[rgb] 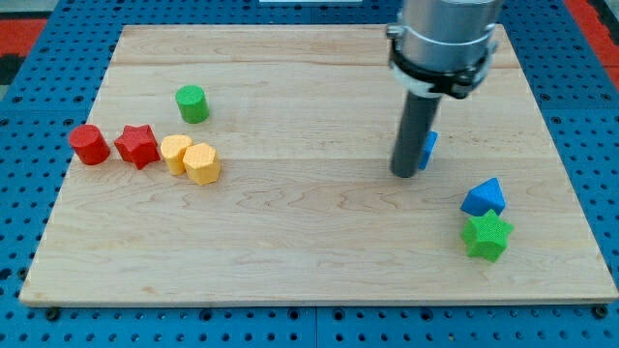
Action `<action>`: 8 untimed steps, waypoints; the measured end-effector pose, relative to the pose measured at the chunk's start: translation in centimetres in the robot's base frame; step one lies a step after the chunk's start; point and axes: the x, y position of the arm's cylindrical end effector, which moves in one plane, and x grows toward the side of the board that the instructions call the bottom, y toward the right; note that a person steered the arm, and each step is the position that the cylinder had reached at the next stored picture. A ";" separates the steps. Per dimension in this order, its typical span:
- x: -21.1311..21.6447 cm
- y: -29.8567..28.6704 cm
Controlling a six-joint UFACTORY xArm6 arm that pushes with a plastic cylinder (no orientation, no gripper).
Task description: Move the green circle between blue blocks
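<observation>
The green circle point(191, 103) stands on the wooden board at the view's upper left. A blue block point(428, 148) sits right of centre, mostly hidden behind my rod. A second blue block, triangular point(483, 196), lies at the lower right, touching a green star point(486, 235) below it. My tip point(404, 173) rests on the board right beside the half-hidden blue block, on its left, far to the right of the green circle.
A red cylinder point(89, 144), a red star point(137, 146), a yellow rounded block point(175, 153) and a yellow hexagon point(202, 163) form a row at the left. The board point(309, 261) lies on a blue pegboard.
</observation>
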 end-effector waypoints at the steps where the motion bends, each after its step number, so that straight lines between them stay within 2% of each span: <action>1: -7.1 -3.2; 2: -8.4 2.4; 3: -1.4 2.9; 4: 2.5 5.9; 5: -3.0 -1.4; 6: -12.6 -6.8; 7: -18.4 -16.8; 8: -15.0 -26.8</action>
